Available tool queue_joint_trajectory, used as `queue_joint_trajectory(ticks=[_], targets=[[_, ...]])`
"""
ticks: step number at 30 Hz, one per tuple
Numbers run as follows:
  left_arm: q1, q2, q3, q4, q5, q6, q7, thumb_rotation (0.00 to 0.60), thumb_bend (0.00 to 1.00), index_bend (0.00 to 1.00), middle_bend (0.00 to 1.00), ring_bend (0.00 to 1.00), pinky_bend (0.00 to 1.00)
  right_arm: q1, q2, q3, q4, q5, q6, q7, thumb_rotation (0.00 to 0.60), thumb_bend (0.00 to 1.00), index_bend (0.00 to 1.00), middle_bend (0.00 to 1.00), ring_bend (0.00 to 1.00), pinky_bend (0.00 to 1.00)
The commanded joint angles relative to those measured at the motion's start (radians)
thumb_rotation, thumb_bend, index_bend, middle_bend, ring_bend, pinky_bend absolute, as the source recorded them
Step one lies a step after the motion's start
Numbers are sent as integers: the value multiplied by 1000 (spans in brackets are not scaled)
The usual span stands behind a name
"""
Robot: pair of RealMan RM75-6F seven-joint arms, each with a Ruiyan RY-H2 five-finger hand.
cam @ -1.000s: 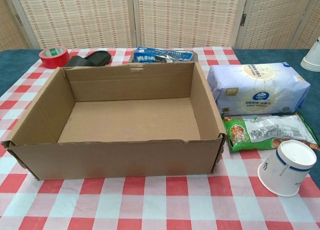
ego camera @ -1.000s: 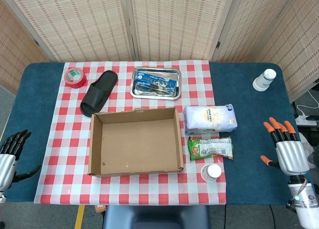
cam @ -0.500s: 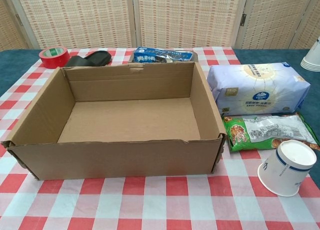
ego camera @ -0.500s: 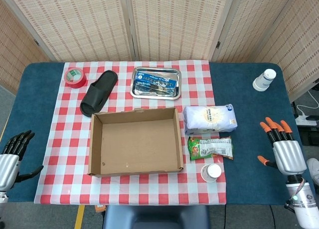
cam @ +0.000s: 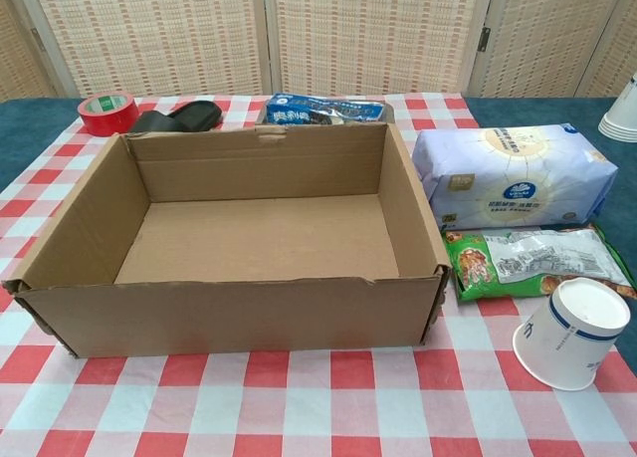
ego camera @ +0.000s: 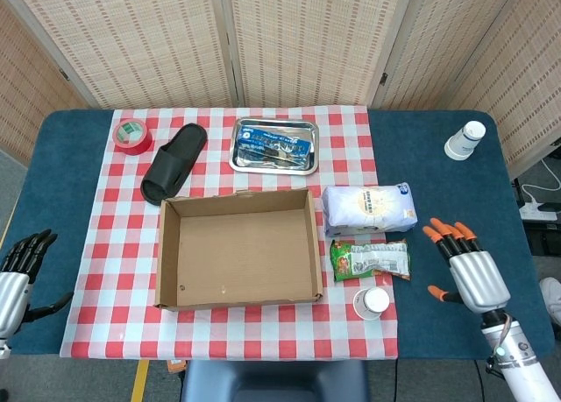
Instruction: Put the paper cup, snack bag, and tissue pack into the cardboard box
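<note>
Step in hand: the right hand (ego camera: 469, 271) is hovering over the blue desk (ego camera: 438, 183) to the right of the checked cloth, fingers spread and holding nothing; judging by its place, it is lining up for the first pick, most likely the paper cup or the snack bag.
Left hand: the left hand (ego camera: 19, 271) is waiting at the desk's left edge, fingers apart and gripping nothing, well apart from everything.
Cardboard box: the cardboard box (ego camera: 237, 249) is sitting open and bare inside, mid-cloth; the chest view is showing its walls standing fairly high.
Paper cup: the paper cup (cam: 570, 335) is standing upside down near the cloth's front right corner, just in front of the snack bag, its base facing up toward the chest camera.
Snack bag: the snack bag (ego camera: 371, 260) is lying flat just beside the box's right wall.
Tissue pack: the tissue pack (ego camera: 368, 208) is lying behind the snack bag, also close to that wall.
Doing it well: I would be bringing the right hand in from the right, wrapping the cup's side lightly so the thin wall is not crushing, then lifting clear above the box wall before releasing inside.
Watch for: the cup looks likely to slide or tip over if nudged; the bag is probably slippery and is needing a pinch at its edge.
</note>
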Motion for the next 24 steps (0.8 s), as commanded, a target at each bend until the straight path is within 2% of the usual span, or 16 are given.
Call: queue_joint_trajectory(ticks=[1, 10, 16, 24], targets=[[1, -2, 0, 3, 4, 6, -3, 600, 182, 0, 0, 0, 80, 12, 22, -36, -50, -67, -14, -22, 600, 0, 150, 76, 45, 203], [1, -1, 0, -3, 3, 2, 6, 600, 182, 0, 0, 0, 80, 12, 42, -90, -160, -160, -24, -106, 600, 0, 207, 103, 80, 243], [4, 0, 3, -1, 7, 6, 1, 600, 182, 0, 0, 0, 80, 19, 1, -108, -133, -138, -76, -110, 600, 0, 214, 106, 81, 245], [8, 3, 2, -2, 6, 14, -7, 600, 182, 0, 0, 0, 79, 50, -43, -97, -96, -119, -128, -92, 600, 0, 237, 122, 86, 247]])
